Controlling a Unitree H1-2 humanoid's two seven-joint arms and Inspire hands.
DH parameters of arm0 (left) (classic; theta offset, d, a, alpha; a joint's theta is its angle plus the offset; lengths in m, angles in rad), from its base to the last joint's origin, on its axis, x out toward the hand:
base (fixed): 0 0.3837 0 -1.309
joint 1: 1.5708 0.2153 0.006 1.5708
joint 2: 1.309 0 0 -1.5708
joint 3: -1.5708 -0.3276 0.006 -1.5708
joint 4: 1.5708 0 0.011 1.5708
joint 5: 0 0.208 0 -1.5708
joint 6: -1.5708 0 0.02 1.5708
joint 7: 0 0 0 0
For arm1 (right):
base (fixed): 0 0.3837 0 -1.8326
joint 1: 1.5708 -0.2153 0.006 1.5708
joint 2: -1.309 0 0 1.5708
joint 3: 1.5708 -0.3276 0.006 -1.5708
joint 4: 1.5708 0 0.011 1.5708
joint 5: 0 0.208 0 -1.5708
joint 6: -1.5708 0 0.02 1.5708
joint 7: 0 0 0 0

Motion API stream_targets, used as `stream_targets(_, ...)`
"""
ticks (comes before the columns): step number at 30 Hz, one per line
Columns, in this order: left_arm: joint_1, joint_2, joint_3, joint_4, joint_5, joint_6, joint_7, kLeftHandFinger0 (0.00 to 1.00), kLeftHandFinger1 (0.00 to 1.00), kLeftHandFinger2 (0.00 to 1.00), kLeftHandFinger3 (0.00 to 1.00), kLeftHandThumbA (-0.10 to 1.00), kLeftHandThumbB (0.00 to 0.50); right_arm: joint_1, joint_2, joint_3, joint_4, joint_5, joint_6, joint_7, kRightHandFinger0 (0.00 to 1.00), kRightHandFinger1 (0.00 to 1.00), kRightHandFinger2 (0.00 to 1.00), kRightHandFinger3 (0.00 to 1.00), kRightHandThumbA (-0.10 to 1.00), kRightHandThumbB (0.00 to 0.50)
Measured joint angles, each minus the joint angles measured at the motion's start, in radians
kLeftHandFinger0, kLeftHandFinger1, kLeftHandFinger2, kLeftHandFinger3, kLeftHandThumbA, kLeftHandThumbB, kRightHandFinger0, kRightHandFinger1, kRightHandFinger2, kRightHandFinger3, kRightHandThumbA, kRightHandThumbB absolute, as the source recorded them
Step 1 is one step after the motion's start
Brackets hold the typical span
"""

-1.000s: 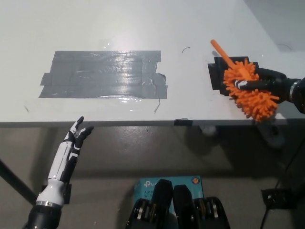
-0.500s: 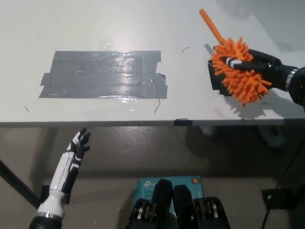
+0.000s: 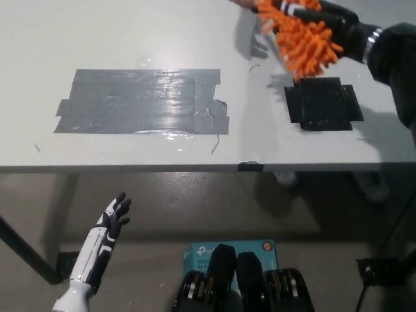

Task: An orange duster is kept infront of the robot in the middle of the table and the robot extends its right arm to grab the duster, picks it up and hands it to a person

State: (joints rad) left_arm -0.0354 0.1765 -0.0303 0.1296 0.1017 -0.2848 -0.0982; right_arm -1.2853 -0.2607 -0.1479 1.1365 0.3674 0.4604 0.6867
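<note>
Item 1, right hand (image 3: 331, 26): black, at the far right of the table, raised near the picture's top edge. Fingers wrapped round the orange duster; one pale-tipped finger lies across the top of the fringe. The black forearm runs off toward the right edge.

Item 2, orange duster (image 3: 298, 40): a shaggy head of thick orange strands, held off the table, far right, above and beyond the black tape patch. Its shadow falls on the tabletop just left of it.
- Handling, as judged: light; the fringe is soft and will give under pressure, so a grip on the strands alone may be spongy and loose. The firmer hold would be on the stiff core or the handle. Not fragile; not slippery.
- A receiving person would best take the handle end or the free part of the head.

Item 3, black tape patch (image 3: 323, 105): square, lying flat on the table, near side of the duster, now uncovered.

Item 4, grey tape patch (image 3: 143, 101): broad, glossy, left of centre, well apart from the duster.

Item 5, table (image 3: 130, 32): white, its near edge crossing the picture.

Item 6, left hand (image 3: 116, 214): white, resting below the table's near edge at lower left, fingers spread, holding nothing.

Not made out: the duster's handle is cut off by the top edge. A small shape at that edge, just left of the head, cannot be identified. No person is clearly visible.
</note>
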Motion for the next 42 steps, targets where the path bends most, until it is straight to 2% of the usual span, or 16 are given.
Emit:
stream_targets(8,0.002,0.000,-0.004,0.000,-0.002,-0.006,-0.002,0.96,1.00,1.00,1.00,0.98,0.206,-0.023,0.014,-0.024,0.100,-0.003,0.000,-0.052,0.00,0.32,0.69,0.90,-0.10,0.223)
stream_targets(15,0.000,0.001,-0.006,0.000,-0.002,-0.008,-0.002,0.95,1.00,1.00,1.00,0.98,0.211,-0.023,0.026,-0.030,0.139,-0.010,0.000,-0.089,0.00,0.32,0.69,0.91,-0.10,0.204)
stream_targets(18,-0.002,0.002,-0.006,0.001,-0.002,-0.009,-0.002,0.94,1.00,1.00,1.00,0.97,0.206,-0.023,0.031,-0.030,0.149,-0.019,0.000,-0.100,0.00,0.32,0.70,0.93,-0.10,0.233)
stream_targets(20,-0.003,0.003,-0.007,0.001,-0.002,-0.009,-0.002,0.94,1.00,1.00,1.00,0.97,0.210,-0.022,0.033,-0.029,0.154,-0.025,-0.002,-0.105,0.00,0.28,0.67,0.84,-0.10,0.247)
stream_targets(22,-0.004,0.004,-0.007,0.001,-0.002,-0.010,-0.002,0.92,1.00,1.00,1.00,0.97,0.208,-0.021,0.035,-0.027,0.154,-0.028,-0.003,-0.107,0.00,0.18,0.64,0.65,-0.10,0.261)
stream_targets(23,-0.005,0.005,-0.007,0.001,-0.002,-0.011,-0.002,0.92,1.00,1.00,1.00,0.97,0.207,-0.019,0.039,-0.024,0.155,-0.032,-0.006,-0.110,0.00,0.18,0.64,0.64,-0.10,0.250)
stream_targets(31,-0.016,0.008,-0.008,0.001,-0.002,-0.014,-0.002,0.93,1.00,1.00,1.00,0.96,0.201,-0.010,0.053,-0.002,0.155,-0.059,-0.031,-0.114,0.00,0.19,0.68,0.67,-0.10,0.267)
stream_targets(33,-0.019,0.009,-0.008,0.001,-0.002,-0.014,-0.002,0.93,1.00,1.00,1.00,0.97,0.212,-0.008,0.055,0.001,0.155,-0.063,-0.037,-0.114,0.00,0.24,0.70,0.80,-0.10,0.246)
stream_targets(34,-0.022,0.011,-0.008,0.001,-0.002,-0.014,-0.002,0.93,1.00,1.00,1.00,0.97,0.198,-0.006,0.056,0.004,0.155,-0.067,-0.042,-0.115,0.03,0.33,0.84,0.91,-0.10,0.217)
stream_targets(35,-0.023,0.012,-0.008,0.001,-0.002,-0.014,-0.002,0.92,1.00,1.00,1.00,0.97,0.195,-0.005,0.056,0.006,0.155,-0.069,-0.045,-0.115,0.01,0.35,0.83,0.80,-0.10,0.219)
stream_targets(36,-0.024,0.014,-0.009,0.001,-0.001,-0.014,-0.002,0.92,1.00,1.00,1.00,0.97,0.194,-0.004,0.057,0.010,0.155,-0.071,-0.048,-0.114,0.33,0.76,1.00,1.00,0.04,0.270)
stream_targets(37,-0.026,0.017,-0.011,0.001,-0.001,-0.014,-0.002,0.92,1.00,1.00,1.00,0.97,0.193,-0.003,0.057,0.018,0.155,-0.075,-0.052,-0.108,0.85,1.00,1.00,1.00,0.15,0.349)
stream_targets(38,-0.027,0.017,-0.011,0.001,-0.001,-0.014,-0.002,0.94,1.00,1.00,1.00,0.98,0.198,-0.003,0.057,0.020,0.155,-0.075,-0.052,-0.107,1.00,1.00,1.00,1.00,0.23,0.448)
stream_targets(40,-0.029,0.019,-0.013,0.001,-0.001,-0.014,-0.002,0.94,1.00,1.00,1.00,0.98,0.198,-0.003,0.057,0.012,0.155,-0.071,-0.045,-0.097,1.00,1.00,1.00,1.00,0.26,0.483)
stream_targets(41,-0.030,0.019,-0.014,0.001,-0.001,-0.014,-0.002,0.94,1.00,1.00,1.00,0.98,0.196,-0.001,0.057,-0.004,0.155,-0.064,-0.038,-0.092,1.00,1.00,1.00,1.00,0.41,0.499)
stream_targets(42,-0.030,0.020,-0.016,0.000,-0.001,-0.014,-0.002,0.94,1.00,1.00,1.00,0.98,0.195,0.004,0.057,-0.020,0.154,-0.058,-0.033,-0.086,1.00,1.00,1.00,1.00,0.44,0.500)
